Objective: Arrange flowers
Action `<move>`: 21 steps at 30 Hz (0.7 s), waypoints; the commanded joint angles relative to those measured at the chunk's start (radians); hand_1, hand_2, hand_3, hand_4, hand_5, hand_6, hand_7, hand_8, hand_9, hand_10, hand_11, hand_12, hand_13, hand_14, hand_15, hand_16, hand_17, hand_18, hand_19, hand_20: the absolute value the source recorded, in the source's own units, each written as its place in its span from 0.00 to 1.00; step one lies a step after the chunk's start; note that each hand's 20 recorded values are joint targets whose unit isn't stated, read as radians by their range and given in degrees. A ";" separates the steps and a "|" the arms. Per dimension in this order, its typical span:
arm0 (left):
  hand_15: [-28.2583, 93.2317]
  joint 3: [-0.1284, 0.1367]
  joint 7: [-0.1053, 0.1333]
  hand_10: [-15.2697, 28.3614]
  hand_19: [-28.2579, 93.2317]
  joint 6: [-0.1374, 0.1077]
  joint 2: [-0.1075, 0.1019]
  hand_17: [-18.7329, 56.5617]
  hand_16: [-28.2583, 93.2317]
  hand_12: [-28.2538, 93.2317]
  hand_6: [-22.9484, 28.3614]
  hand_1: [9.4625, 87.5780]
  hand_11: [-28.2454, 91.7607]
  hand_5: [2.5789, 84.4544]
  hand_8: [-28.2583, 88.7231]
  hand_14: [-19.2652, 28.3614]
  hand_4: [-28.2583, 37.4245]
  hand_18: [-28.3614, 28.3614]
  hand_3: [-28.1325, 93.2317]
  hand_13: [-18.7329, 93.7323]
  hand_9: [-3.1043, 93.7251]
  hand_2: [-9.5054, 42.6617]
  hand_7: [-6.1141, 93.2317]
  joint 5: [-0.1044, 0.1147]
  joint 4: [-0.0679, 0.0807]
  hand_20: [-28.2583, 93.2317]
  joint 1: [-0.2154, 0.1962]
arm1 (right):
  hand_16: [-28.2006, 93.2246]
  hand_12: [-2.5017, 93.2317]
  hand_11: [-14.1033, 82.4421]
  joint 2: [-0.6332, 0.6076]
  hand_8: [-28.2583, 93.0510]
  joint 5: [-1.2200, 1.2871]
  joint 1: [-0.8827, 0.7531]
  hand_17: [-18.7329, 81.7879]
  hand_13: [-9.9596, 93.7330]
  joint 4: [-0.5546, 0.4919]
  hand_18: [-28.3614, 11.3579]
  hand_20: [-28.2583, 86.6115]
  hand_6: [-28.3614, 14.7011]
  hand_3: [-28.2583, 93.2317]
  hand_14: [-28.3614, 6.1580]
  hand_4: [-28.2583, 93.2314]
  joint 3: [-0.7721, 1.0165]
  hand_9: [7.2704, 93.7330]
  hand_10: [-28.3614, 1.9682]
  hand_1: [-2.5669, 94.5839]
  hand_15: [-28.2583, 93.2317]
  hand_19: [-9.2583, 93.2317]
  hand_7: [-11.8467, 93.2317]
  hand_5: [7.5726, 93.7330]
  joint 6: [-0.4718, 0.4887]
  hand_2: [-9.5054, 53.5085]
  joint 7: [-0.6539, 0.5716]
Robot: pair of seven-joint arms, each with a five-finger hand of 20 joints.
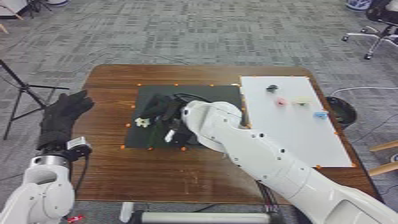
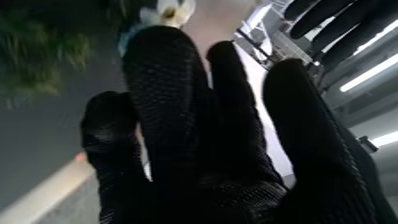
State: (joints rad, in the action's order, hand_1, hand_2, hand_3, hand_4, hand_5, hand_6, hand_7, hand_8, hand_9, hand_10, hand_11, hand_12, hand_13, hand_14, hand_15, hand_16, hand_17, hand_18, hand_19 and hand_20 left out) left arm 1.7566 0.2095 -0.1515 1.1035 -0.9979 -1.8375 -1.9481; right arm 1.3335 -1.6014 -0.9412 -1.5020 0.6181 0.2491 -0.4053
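My right hand (image 1: 158, 109) is over the dark mat (image 1: 142, 142) in the head view, with a white flower (image 1: 142, 122) just beside its fingers and a thin green stem (image 1: 153, 134) below. In the right wrist view, my right hand (image 2: 169, 100) has its fingers partly curled. A white flower (image 2: 171, 12) shows past a fingertip, and blurred green foliage (image 2: 35, 55) lies off to one side. My left hand (image 1: 64, 117) is at the table's left edge, fingers extended and nothing in them; the right wrist view catches it farther off (image 2: 342, 25).
A white board (image 1: 293, 137) covers the right of the brown table (image 1: 115, 175). Small black (image 1: 272, 88), pink (image 1: 281, 101), pale yellow (image 1: 301, 101) and blue (image 1: 321, 115) items sit on it. A dark round bin (image 1: 342, 111) stands beyond the table's right edge.
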 commanded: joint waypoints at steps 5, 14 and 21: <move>0.41 -0.026 -0.010 0.73 0.35 -0.020 -0.006 0.30 0.23 0.33 0.57 0.13 0.41 0.59 0.18 0.80 0.00 0.73 0.76 0.51 0.53 0.63 0.16 0.002 0.001 0.37 0.024 | 0.49 0.12 0.22 0.059 0.17 0.006 -0.035 0.58 0.86 0.058 0.15 0.71 0.59 0.67 0.55 0.12 0.063 0.60 0.53 0.44 0.66 0.90 0.20 0.56 0.060 0.36 -0.036; 0.41 -0.008 -0.005 0.72 0.35 0.003 0.001 0.30 0.23 0.33 0.56 0.13 0.41 0.58 0.18 0.80 0.00 0.73 0.76 0.51 0.52 0.63 0.16 0.003 0.002 0.37 0.009 | 0.48 0.11 0.22 0.046 0.18 -0.049 -0.029 0.57 0.86 0.067 0.15 0.71 0.58 0.67 0.55 0.12 0.067 0.56 0.53 0.44 0.66 0.90 0.20 0.52 0.046 0.37 -0.027; 0.41 -0.061 -0.026 0.72 0.35 -0.035 -0.016 0.30 0.23 0.33 0.56 0.12 0.41 0.58 0.18 0.79 0.00 0.72 0.77 0.51 0.52 0.63 0.17 -0.004 0.008 0.37 0.058 | 0.48 0.11 0.22 0.039 0.18 -0.045 -0.027 0.57 0.86 0.074 0.15 0.71 0.57 0.67 0.55 0.12 0.069 0.55 0.53 0.43 0.66 0.90 0.20 0.52 0.054 0.37 -0.043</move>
State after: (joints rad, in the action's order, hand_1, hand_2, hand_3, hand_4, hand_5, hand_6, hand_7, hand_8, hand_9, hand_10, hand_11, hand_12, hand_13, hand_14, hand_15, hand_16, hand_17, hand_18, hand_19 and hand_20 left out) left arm 1.7446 0.2068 -0.1522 1.0997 -0.9984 -1.8361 -1.9307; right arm 1.3835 -1.6394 -0.9772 -1.4348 0.6845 0.3063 -0.4386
